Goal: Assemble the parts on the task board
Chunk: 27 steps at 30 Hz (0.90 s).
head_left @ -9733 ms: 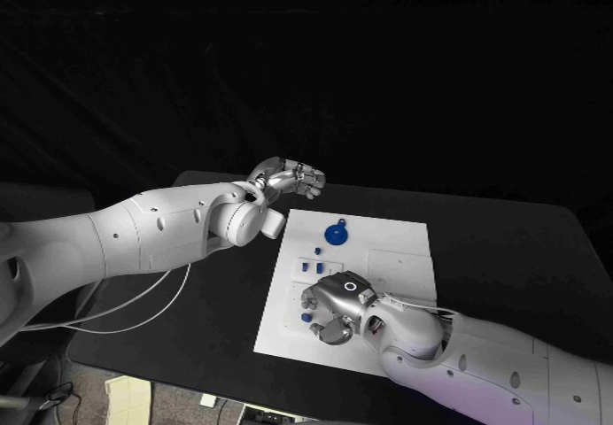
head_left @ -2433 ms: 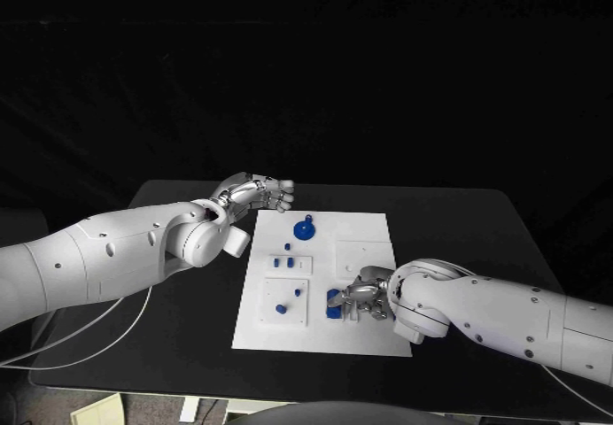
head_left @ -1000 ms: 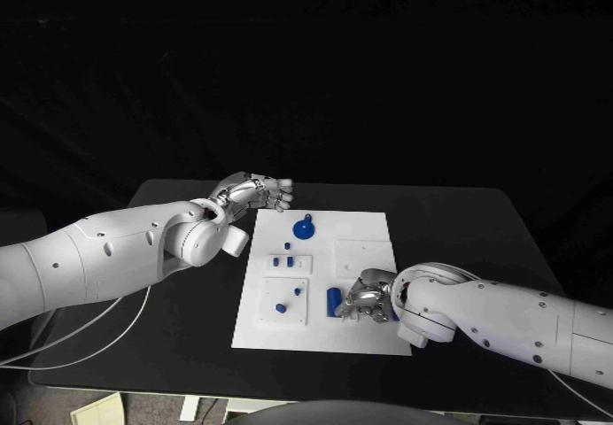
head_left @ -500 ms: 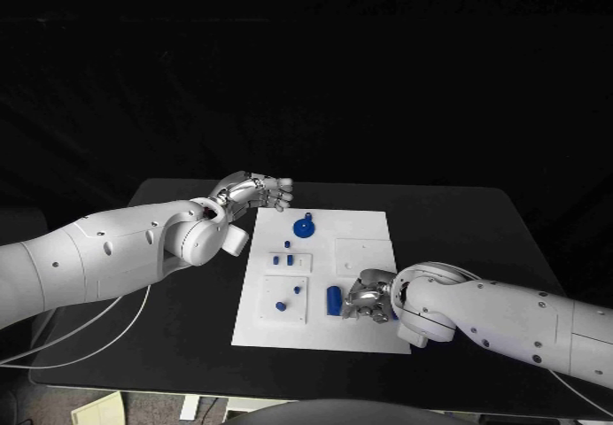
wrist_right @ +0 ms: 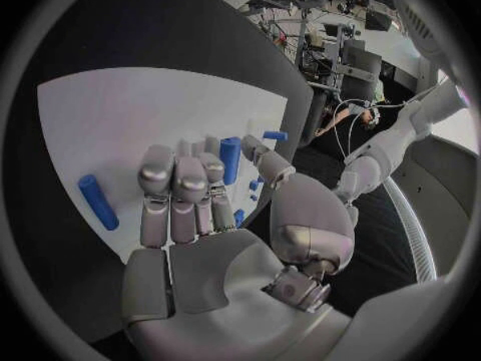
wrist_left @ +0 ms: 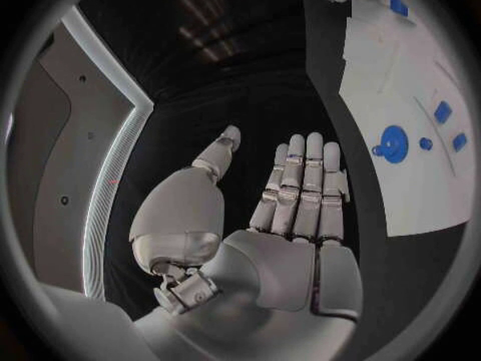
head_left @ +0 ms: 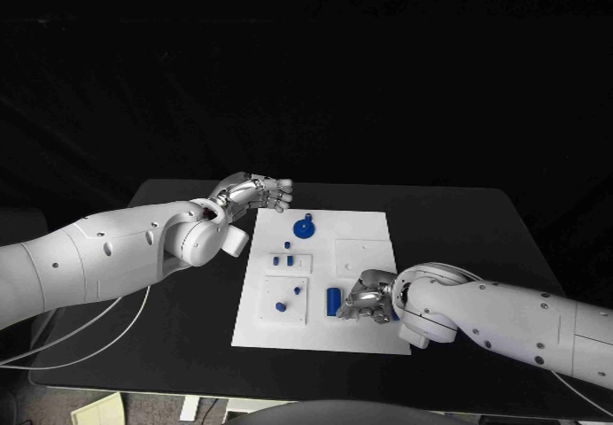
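Note:
The white task board [head_left: 370, 332] lies in the middle of the table. A thick blue cylinder [head_left: 333, 300] [wrist_right: 229, 159] sits on its near half, just in front of my right hand's [head_left: 367, 298] [wrist_right: 191, 192] fingertips, with the thumb out to one side. I cannot tell whether they touch it. A thinner blue pin [wrist_right: 97, 201] lies flat on the board beside that hand. A round blue disc part [head_left: 304, 228] [wrist_left: 393, 144] sits at the far end. Small blue parts [head_left: 288, 260] stand left of centre. My left hand [head_left: 256, 189] [wrist_left: 301, 192] hovers off the board's far left corner, fingers straight, holding nothing.
Two more small blue parts [head_left: 298, 289] [head_left: 281, 307] stand on a raised square of the board near its left edge. Black table [head_left: 485, 230] surrounds the board on all sides. My left forearm [head_left: 128, 252] reaches across the table's left side.
My right hand has drawn back to the right, uncovering the thick blue cylinder, and has barely moved in the last half second. The left hand has stayed in place.

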Each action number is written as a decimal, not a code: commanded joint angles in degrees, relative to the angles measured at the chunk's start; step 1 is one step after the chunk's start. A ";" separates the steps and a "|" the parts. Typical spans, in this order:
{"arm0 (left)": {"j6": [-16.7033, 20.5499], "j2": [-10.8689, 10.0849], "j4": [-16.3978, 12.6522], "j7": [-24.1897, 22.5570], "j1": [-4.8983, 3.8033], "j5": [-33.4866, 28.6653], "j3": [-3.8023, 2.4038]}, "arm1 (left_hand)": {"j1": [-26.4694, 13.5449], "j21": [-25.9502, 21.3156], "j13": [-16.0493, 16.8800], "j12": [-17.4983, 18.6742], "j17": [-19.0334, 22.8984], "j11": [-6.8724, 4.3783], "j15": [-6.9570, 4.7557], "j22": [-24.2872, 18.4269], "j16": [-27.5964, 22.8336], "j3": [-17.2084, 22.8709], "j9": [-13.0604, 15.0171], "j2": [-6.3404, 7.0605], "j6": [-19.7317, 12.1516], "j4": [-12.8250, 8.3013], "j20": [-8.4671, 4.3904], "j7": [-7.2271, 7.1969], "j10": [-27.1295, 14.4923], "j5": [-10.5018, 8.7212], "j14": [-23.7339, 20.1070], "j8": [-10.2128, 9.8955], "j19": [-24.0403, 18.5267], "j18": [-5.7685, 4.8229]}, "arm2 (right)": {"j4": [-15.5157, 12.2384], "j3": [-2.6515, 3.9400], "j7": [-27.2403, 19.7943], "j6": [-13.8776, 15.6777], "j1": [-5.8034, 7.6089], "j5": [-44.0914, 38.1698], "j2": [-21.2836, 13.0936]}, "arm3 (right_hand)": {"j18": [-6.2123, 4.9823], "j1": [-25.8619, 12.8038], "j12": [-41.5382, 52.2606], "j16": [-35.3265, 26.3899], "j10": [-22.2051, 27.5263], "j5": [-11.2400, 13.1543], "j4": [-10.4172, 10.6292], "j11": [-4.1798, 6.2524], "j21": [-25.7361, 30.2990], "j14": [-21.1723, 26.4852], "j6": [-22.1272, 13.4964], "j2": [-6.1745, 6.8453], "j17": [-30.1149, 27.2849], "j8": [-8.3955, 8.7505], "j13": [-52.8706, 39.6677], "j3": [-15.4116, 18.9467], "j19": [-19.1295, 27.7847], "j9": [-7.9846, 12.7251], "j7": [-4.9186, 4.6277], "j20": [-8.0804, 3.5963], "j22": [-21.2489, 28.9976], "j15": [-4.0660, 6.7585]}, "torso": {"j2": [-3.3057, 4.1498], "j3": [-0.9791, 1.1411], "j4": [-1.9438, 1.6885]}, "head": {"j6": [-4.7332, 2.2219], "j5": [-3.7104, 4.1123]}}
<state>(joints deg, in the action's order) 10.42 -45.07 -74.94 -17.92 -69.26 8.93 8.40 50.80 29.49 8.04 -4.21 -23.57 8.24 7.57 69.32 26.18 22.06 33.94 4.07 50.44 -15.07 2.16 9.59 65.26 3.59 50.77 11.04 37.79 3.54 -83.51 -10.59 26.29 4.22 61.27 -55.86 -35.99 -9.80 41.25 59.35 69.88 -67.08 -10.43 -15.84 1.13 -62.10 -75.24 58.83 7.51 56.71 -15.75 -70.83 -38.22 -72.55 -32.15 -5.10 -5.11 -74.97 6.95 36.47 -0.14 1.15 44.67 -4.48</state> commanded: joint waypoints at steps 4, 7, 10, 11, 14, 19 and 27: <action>-0.87 0.03 -0.14 -0.26 -0.05 -0.26 -0.04 | -0.19 -0.33 -0.08 0.23 -0.09 -0.05 0.31 0.08 -0.39 -0.09 -0.07 -0.09 -0.46 0.12 -0.05 0.07 -0.31 -0.22 0.10 0.34 0.47 0.93 | 0.06 -0.05 -0.11 -0.57 -0.07 -0.46 0.17 | -5.20 0.06 0.21 -0.14 -0.35 1.90 0.75 0.21 0.36 0.04 0.35 0.25 -0.07 0.21 0.13 1.20 0.02 0.10 0.04 -0.05 -0.44 0.50 | 0.03 -0.02 -0.01 | 0.06 -0.08; -0.87 0.04 -0.12 -0.26 -0.05 -0.26 -0.04 | -0.18 -0.34 -0.08 0.23 -0.11 -0.05 0.31 0.09 -0.40 -0.08 -0.08 -0.09 -0.46 0.11 -0.05 0.07 -0.31 -0.22 0.11 0.35 0.47 0.93 | 0.16 -0.05 0.18 -0.46 -0.07 -1.19 0.41 | -5.20 0.38 0.21 -0.14 -0.37 2.79 0.96 0.26 0.40 0.04 0.41 -0.55 -0.07 0.23 0.14 1.13 0.02 0.14 0.06 -0.10 -0.44 0.52 | 0.02 -0.01 -0.02 | 0.09 -0.09; -0.88 0.07 -0.11 -0.24 -0.05 -0.26 -0.04 | -0.17 -0.34 -0.08 0.23 -0.12 -0.05 0.31 0.09 -0.41 -0.07 -0.08 -0.11 -0.46 0.11 -0.05 0.07 -0.31 -0.22 0.11 0.35 0.48 0.93 | 0.33 -0.05 0.32 -0.44 -0.08 -2.38 0.70 | -5.20 1.58 0.20 -0.15 -0.41 5.56 0.81 0.30 0.48 0.06 0.54 -1.58 -0.07 0.24 0.16 0.25 0.10 0.19 0.13 -0.19 -0.46 0.58 | 0.03 -0.01 0.00 | 0.19 -0.06; -0.88 0.08 -0.09 -0.24 -0.05 -0.26 -0.04 | -0.17 -0.34 -0.08 0.23 -0.12 -0.05 0.31 0.10 -0.41 -0.07 -0.08 -0.12 -0.46 0.11 -0.05 0.07 -0.31 -0.22 0.11 0.35 0.48 0.93 | 0.38 -0.05 0.40 -0.38 -0.09 -2.87 0.81 | -5.20 1.89 0.21 -0.15 -0.42 5.57 0.75 0.31 0.49 0.05 0.56 -1.83 -0.07 0.24 0.17 0.00 0.10 0.21 0.13 -0.19 -0.47 0.59 | 0.03 -0.01 0.00 | 0.19 -0.06; -0.90 0.10 -0.08 -0.23 -0.05 -0.26 -0.04 | -0.18 -0.35 -0.09 0.22 -0.13 -0.05 0.32 0.10 -0.42 -0.07 -0.08 -0.15 -0.46 0.12 -0.04 0.07 -0.31 -0.22 0.12 0.35 0.49 0.93 | 0.48 -0.05 0.54 -0.29 -0.13 -4.07 1.12 | -5.20 3.06 0.25 -0.14 -0.53 5.85 0.24 0.33 0.44 0.04 0.74 -3.31 -0.06 0.21 0.17 -0.77 0.09 0.23 0.15 -0.18 -0.53 0.60 | 0.04 -0.01 0.00 | 0.23 -0.05; -0.89 0.10 -0.12 -0.21 -0.05 -0.26 -0.04 | -0.19 -0.36 -0.09 0.22 -0.15 -0.04 0.32 0.11 -0.43 -0.06 -0.09 -0.17 -0.46 0.13 -0.04 0.07 -0.30 -0.22 0.12 0.36 0.49 0.93 | 0.95 -0.05 0.89 0.12 -0.37 -4.92 1.79 | -5.20 4.33 0.26 -0.13 -0.69 6.27 -0.24 0.37 0.40 0.03 1.05 -4.73 -0.06 0.15 0.21 -1.92 0.12 0.28 0.20 -0.04 -0.61 0.62 | 0.05 -0.01 -0.02 | 0.30 0.01; -0.88 0.11 -0.01 -0.19 -0.05 -0.26 -0.04 | -0.20 -0.37 -0.09 0.22 -0.18 -0.04 0.32 0.12 -0.45 -0.05 -0.09 -0.21 -0.45 0.15 -0.03 0.07 -0.30 -0.23 0.13 0.37 0.50 0.93 | 0.85 -0.05 0.50 0.27 -0.43 -4.72 1.27 | -5.20 3.47 0.22 -0.12 -0.84 5.95 0.55 0.34 0.33 0.01 1.30 -4.22 -0.09 0.19 0.28 -2.53 0.08 0.42 0.20 0.34 -0.67 0.58 | 0.00 -0.01 0.01 | 0.40 0.05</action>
<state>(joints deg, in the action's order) 10.33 -45.04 -74.88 -17.77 -69.26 8.92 8.40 50.81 29.49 8.00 -4.20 -23.65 8.24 7.57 69.36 25.98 22.06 33.90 4.07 50.44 -15.07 2.16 9.59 65.27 3.59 50.76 11.04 37.79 3.37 -82.66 -10.53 26.98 4.54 61.04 -59.62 -34.52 -9.85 45.22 59.39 69.88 -67.49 -4.25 -15.63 1.54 -61.84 -75.24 59.73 2.90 56.71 -15.74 -70.60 -40.72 -72.55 -31.58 -4.84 -5.10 -74.97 7.35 36.53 -0.13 1.11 45.02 -4.44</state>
